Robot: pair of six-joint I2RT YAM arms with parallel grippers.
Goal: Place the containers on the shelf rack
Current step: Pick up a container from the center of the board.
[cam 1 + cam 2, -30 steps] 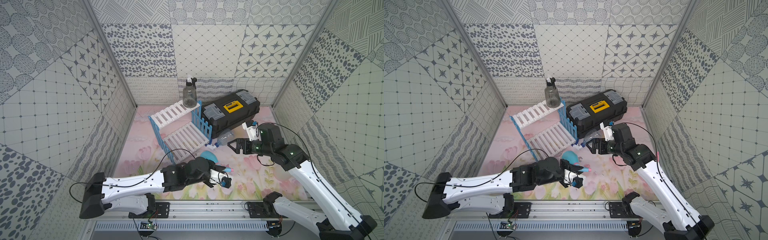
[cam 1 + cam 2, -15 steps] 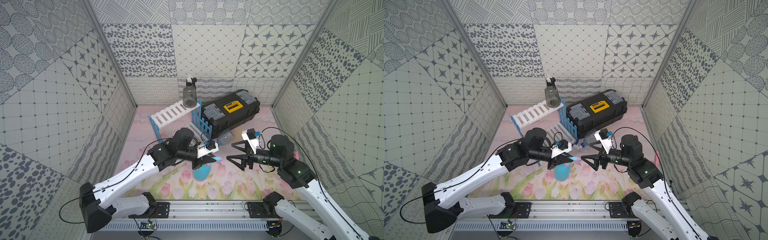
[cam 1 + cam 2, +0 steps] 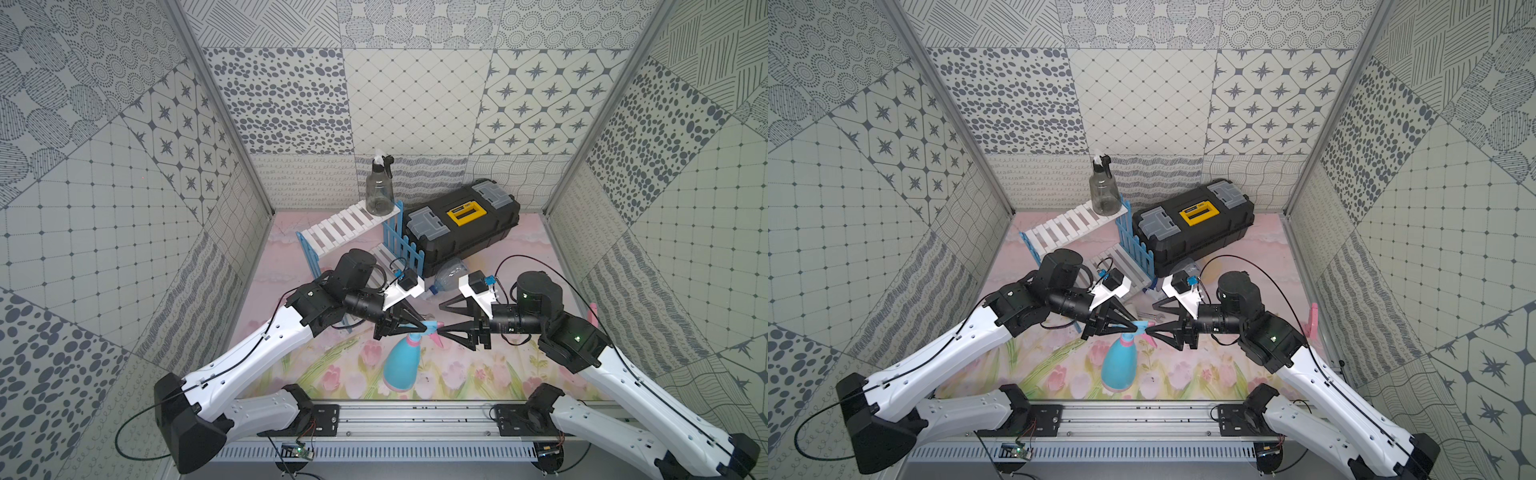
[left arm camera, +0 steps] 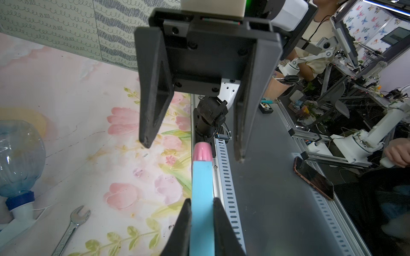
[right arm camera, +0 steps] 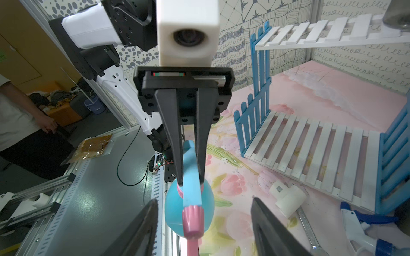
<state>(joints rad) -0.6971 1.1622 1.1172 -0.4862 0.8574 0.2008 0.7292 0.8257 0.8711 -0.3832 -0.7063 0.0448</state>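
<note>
The risk sits in the handover. The blue bottle (image 3: 401,365) hangs by its spray head alone, body down and tilted, off the mat (image 3: 332,374) near the front rail. If the right gripper (image 3: 441,331) takes only the slim pink nozzle (image 4: 200,151), the hold would likely be shallow. The heavy body could then swing or slip once the left gripper (image 3: 420,328) lets go. A release before the second grip is firm would probably drop the bottle. A push along the nozzle could also twist it in the existing pinch.

The left gripper is pressed onto the flat sides of the blue spray head, both fingers (image 5: 175,144) touching it. The right gripper stands spread, wider than the nozzle, and holds nothing. Its fingertips (image 4: 146,141) flank the nozzle tip. Whether the tip lies between the pads or just short of them is hard to tell from the wrist views.

The rack (image 3: 345,226) stands behind the left arm, beside the toolbox (image 3: 461,232). The grey bottle (image 3: 379,195) stands upright on its top shelf; the lower shelf (image 5: 310,150) looks bare. The clear bottle (image 3: 451,276) lies on its side on the mat by the toolbox.
</note>
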